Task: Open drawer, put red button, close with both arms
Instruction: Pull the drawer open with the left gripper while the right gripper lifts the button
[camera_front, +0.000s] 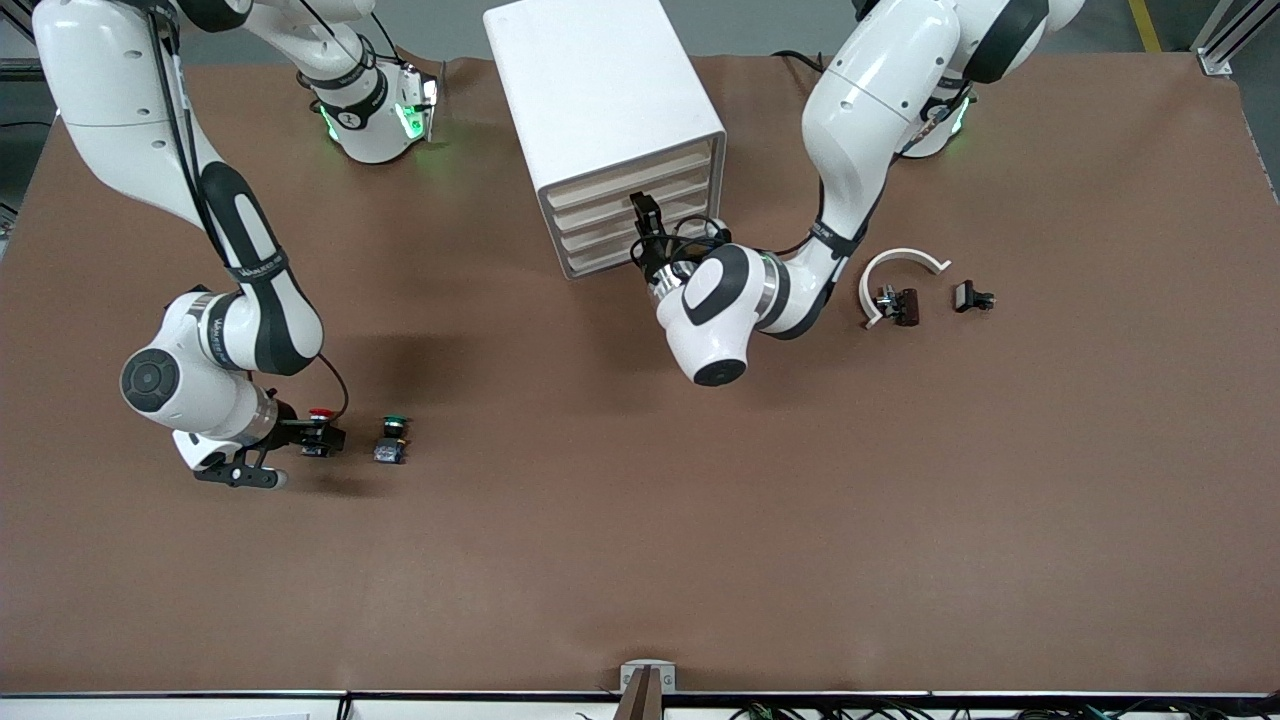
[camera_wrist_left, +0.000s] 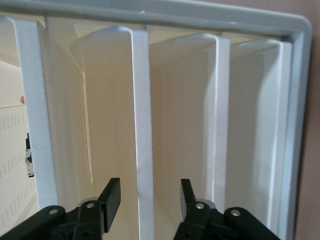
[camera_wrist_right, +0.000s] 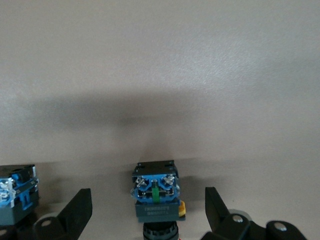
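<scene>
Claws first: your left claw (camera_front: 643, 222) sits at the cabinet (camera_front: 600, 110) front, jaws parted around a drawer's (camera_wrist_left: 142, 150) cream front lip without touching it, as the left wrist view shows. All four drawers look shut. Your right claw (camera_front: 300, 440) is low at the right arm's end of the worktop (camera_front: 640, 560), well apart from the cabinet and nearer the front camera, jaws wide and straddling the red button (camera_front: 320, 418), no contact visible. Green button (camera_front: 393, 438) lies just beside the red one. White curved part (camera_front: 895, 270) and two small dark parts (camera_front: 972, 297) lie toward the left arm's end, beside the cabinet.
</scene>
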